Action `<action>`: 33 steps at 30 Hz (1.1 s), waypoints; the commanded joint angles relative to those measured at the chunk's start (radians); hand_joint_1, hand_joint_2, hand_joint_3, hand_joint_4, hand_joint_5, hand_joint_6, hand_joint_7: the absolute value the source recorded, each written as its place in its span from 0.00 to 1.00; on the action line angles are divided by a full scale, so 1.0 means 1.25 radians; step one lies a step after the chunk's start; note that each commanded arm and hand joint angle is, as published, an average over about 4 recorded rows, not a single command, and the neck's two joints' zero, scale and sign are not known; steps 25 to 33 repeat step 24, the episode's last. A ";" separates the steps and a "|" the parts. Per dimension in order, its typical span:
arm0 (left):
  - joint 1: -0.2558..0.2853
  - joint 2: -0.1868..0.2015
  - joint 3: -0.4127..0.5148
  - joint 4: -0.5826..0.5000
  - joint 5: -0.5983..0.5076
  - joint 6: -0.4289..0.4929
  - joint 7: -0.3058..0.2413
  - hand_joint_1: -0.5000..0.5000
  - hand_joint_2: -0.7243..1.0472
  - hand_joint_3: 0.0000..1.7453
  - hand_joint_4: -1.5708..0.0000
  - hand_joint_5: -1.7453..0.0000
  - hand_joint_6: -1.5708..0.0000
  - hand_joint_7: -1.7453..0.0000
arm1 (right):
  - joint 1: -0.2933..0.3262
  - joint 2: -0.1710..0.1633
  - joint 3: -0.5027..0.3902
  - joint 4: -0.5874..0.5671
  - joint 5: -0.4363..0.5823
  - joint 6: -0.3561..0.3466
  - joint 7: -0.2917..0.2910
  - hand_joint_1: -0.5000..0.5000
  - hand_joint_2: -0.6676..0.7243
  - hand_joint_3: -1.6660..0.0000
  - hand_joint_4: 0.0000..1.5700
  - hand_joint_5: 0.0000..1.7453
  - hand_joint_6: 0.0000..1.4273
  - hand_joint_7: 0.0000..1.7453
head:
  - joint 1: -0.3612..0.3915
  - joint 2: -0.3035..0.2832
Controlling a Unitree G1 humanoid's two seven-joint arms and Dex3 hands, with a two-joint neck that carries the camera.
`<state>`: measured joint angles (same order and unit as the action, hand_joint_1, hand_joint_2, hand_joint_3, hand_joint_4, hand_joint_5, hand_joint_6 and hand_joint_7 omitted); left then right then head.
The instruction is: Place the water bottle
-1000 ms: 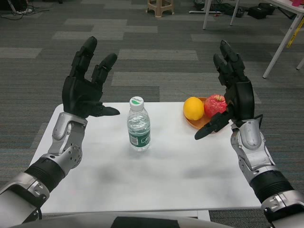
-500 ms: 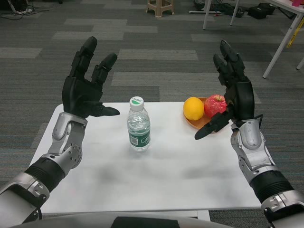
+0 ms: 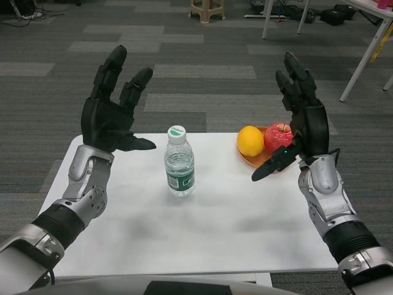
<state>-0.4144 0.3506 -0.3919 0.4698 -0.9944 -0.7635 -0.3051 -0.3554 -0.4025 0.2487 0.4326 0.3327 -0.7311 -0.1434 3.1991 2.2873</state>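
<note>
Start with the white tabletop (image 3: 245,233), which fills the lower half of the frame and carries everything relevant. Above its far edge lies grey carpeted floor (image 3: 202,74), with table legs and a stool at the top of the frame.

Next, note the two arms. The left hand (image 3: 110,120) is raised at the left of the frame, over the far left corner of the tabletop, palm turned inward. Its fingers (image 3: 109,67) are spread apart and hold nothing. The right hand (image 3: 301,123) is raised at the right of the frame in a mirrored pose, fingers likewise apart and empty, its thumb reaching down toward the centre. You can read this as a ready stance: both palms face the middle, bracketing the work area without touching anything.

At the right centre, an orange plate (image 3: 253,160) sits on the tabletop near its far edge. It holds an orange (image 3: 250,140) and a red apple (image 3: 277,136), side by side and apparently touching. The right hand partly overlaps the plate in the picture.

The water bottle (image 3: 178,163) stands in the centre of the frame, on the tabletop, between the two hands and apart from both. Its long axis is vertical, base down, with the white cap (image 3: 177,132) pointing up. It stands free, left of the plate, so you can judge it either already set down or not yet picked up.
</note>
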 commanded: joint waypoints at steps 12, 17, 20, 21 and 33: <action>0.005 0.001 0.011 -0.029 -0.003 -0.002 0.010 0.00 0.40 0.04 1.00 0.71 1.00 0.84 | 0.011 -0.008 -0.012 -0.025 0.006 -0.001 -0.004 0.04 0.82 0.92 0.00 0.00 0.00 0.08 | -0.002 0.008; 0.003 0.004 0.010 -0.032 -0.010 -0.002 0.010 0.00 0.40 0.05 1.00 0.71 1.00 0.84 | 0.012 -0.007 -0.012 -0.026 0.006 -0.001 -0.004 0.04 0.82 0.95 0.00 0.00 0.00 0.08 | 0.006 0.018; 0.000 0.005 0.010 -0.034 -0.016 -0.002 0.010 0.00 0.40 0.05 1.00 0.74 1.00 0.84 | 0.012 -0.007 -0.012 -0.026 0.006 -0.001 -0.004 0.04 0.82 0.93 0.00 0.00 0.00 0.08 | 0.001 0.026; 0.000 0.005 0.010 -0.035 -0.018 -0.002 0.010 0.00 0.40 0.05 1.00 0.75 1.00 0.84 | 0.012 -0.007 -0.012 -0.026 0.006 -0.001 -0.004 0.04 0.82 0.93 0.00 0.00 0.00 0.08 | -0.001 0.030; -0.001 0.005 0.010 -0.035 -0.020 -0.002 0.011 0.00 0.40 0.05 1.00 0.76 1.00 0.84 | 0.012 -0.007 -0.012 -0.026 0.006 -0.001 -0.004 0.04 0.82 0.95 0.00 0.00 0.00 0.08 | -0.003 0.034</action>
